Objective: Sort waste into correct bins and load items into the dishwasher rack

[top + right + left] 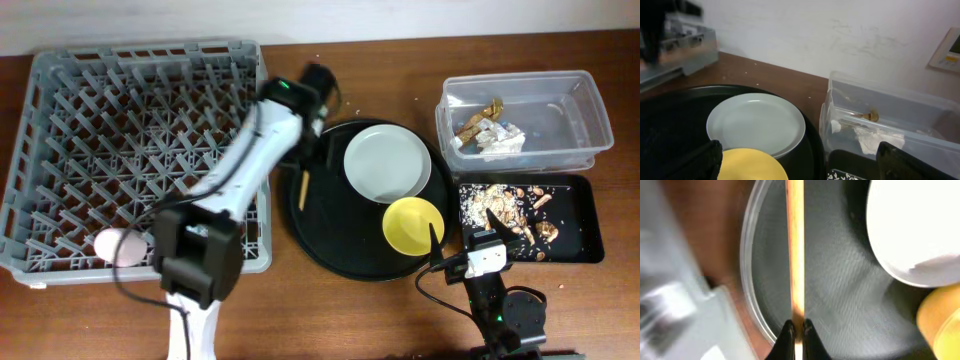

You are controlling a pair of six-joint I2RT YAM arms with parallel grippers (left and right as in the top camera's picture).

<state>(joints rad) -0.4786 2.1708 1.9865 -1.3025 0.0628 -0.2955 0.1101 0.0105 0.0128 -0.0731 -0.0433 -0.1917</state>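
My left gripper [305, 158] is shut on the wooden chopsticks [303, 190], held over the left rim of the large round black tray [330, 240]; the left wrist view shows the jaws [796, 330] pinched on the chopsticks [796, 255]. The pale grey plate [387, 163] and yellow bowl [414, 225] sit on that tray. The grey dishwasher rack [140, 120] stands at the left, with a pink cup [120, 245] at its front edge. My right gripper [463, 235] is open and empty beside the bowl [752, 167], near the plate [756, 124]. The blue cup is out of view.
The clear tub [590, 110] at the back right holds a white napkin [495, 140] and brown wrapper pieces [475, 120]. The shallow black tray [585, 225] in front of it holds crumbly food scraps [505, 205]. The tub also shows in the right wrist view [900, 115].
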